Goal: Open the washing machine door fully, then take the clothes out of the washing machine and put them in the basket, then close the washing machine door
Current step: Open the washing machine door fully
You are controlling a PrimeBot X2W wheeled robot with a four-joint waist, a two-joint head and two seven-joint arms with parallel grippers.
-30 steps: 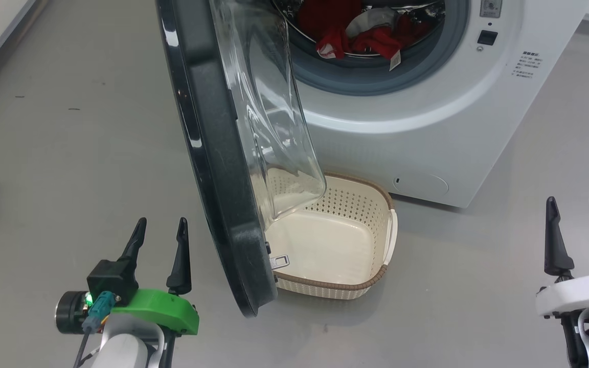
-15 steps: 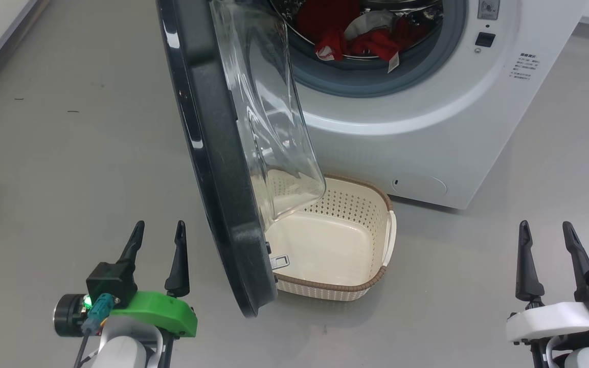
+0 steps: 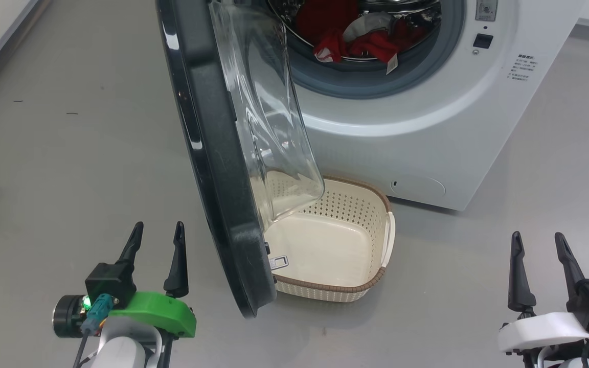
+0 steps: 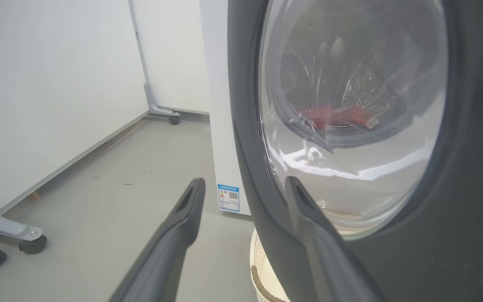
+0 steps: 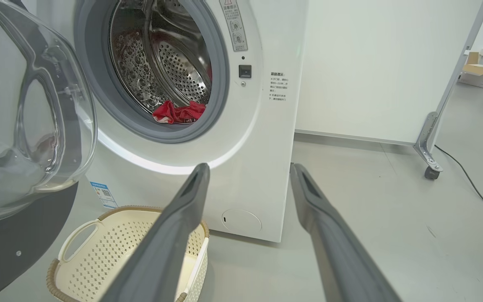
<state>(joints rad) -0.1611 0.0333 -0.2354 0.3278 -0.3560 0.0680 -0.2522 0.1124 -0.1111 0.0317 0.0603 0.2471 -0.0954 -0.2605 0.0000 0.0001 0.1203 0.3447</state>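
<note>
Red clothes (image 3: 356, 38) lie in the steel drum (image 5: 170, 63) of the washer (image 3: 427, 133). Its door (image 3: 212, 168) stands swung out, edge-on in the head view, with the glass bulge above the basket (image 3: 325, 292), which sits on the floor (image 3: 69, 153) just before the washer. Left gripper (image 3: 159, 226): fingers spread, empty, just left of the door rim. Right gripper (image 3: 537, 236): fingers spread, empty, well right of the basket.
</note>
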